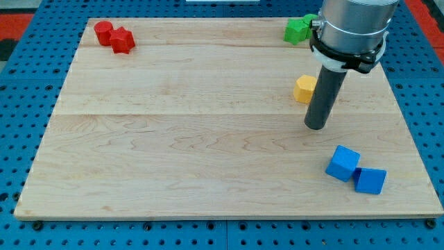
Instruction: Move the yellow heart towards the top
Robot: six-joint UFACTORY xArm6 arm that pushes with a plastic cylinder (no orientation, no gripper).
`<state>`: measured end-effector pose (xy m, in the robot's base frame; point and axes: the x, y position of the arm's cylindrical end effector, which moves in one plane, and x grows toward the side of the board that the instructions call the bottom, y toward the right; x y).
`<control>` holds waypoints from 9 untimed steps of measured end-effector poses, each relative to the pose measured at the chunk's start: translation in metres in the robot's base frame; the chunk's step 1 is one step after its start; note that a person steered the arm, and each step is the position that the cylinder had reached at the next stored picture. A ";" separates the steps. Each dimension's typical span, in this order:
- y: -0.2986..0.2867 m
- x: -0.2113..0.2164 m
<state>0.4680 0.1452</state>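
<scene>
Right, my tip (316,126) sits just below and to the view's right of the yellow hexagon (304,89), which the rod partly hides; touching or not, I cannot tell. Bare wood lies above the hexagon up to the green block (297,30) near the board's (173,139) top edge. Two red blocks (114,36) sit top left, two blue blocks (355,171) bottom right. No writing shows.

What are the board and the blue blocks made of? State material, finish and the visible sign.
Board: pale wood, smooth matte finish; grain lines and plank seams show. Blue blocks: uniformly coloured, slightly glossy faces; painted wood or plastic, cannot tell which.
</scene>
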 end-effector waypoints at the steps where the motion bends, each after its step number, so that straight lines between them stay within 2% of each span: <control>1: 0.002 0.000; 3: 0.009 0.000; 4: 0.068 -0.028; 5: 0.101 -0.063; 6: 0.098 -0.069; 7: 0.033 -0.083; 9: -0.073 -0.081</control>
<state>0.3865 0.0722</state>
